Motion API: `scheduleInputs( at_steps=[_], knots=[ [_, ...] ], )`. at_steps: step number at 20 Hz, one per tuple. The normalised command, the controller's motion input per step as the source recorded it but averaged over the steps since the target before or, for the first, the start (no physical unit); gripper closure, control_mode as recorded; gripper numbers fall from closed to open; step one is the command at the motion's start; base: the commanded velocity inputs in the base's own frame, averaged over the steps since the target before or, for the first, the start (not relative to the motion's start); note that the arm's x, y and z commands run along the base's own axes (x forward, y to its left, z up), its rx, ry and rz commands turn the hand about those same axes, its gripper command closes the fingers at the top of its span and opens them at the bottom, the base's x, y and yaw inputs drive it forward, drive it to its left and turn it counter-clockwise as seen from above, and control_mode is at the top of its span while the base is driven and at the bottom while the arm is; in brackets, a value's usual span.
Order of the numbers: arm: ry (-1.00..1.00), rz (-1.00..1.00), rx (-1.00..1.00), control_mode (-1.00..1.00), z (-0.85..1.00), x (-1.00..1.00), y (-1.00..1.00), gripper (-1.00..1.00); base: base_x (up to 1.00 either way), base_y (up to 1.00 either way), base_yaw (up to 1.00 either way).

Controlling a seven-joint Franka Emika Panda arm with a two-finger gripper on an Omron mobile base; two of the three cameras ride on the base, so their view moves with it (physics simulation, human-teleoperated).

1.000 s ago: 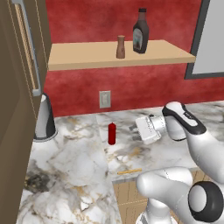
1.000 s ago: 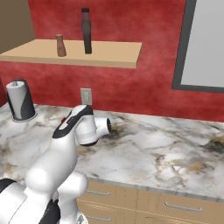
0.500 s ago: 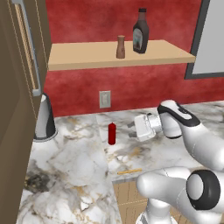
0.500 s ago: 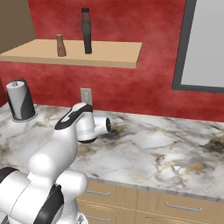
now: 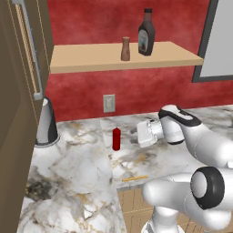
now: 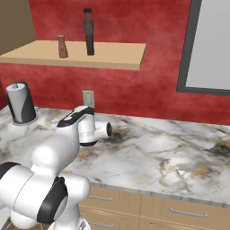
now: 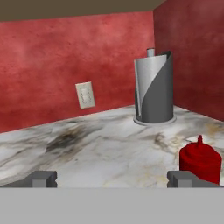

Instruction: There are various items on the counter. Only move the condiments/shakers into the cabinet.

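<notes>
Red bottle (image 7: 200, 161) just beyond the wide-spread end effector (image 7: 111, 178).

marble counter (image 5: 77, 168) – red bottle (image 5: 116, 139), grey paper towel holder, orange stick (image 5: 134, 178), shelf (image 5: 91, 59) – shaker (image 5: 125, 48), sauce bottle (image 5: 146, 38)

Red bottle (image 5: 116, 139) on white, grey-veined counter (image 5: 77, 168); tan shaker (image 5: 125, 49) and dark brown bottle (image 5: 146, 38).

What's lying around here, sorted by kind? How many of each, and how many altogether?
Bottles: 2, a dark brown sauce bottle on the shelf and a red bottle on the counter.
Shakers: 1, a tan-brown shaker on the shelf.
Grey-and-black cylindrical paper towel holders: 1.
Orange sticks: 1.
Total: 5
</notes>
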Motion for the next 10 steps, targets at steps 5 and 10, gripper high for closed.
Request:
scheduleInputs(
  at_steps=[5, 10],
  knots=[
    [0.05, -0.03, 0.0, -1.0, -0.15, 0.19, 0.15, -1.0, 0.0, 0.0, 0.0],
    [0.05, -0.03, 0.0, -1.0, -0.17, 0.25, 0.17, -1.0, 0.0, 0.0, 0.0]
  ],
)
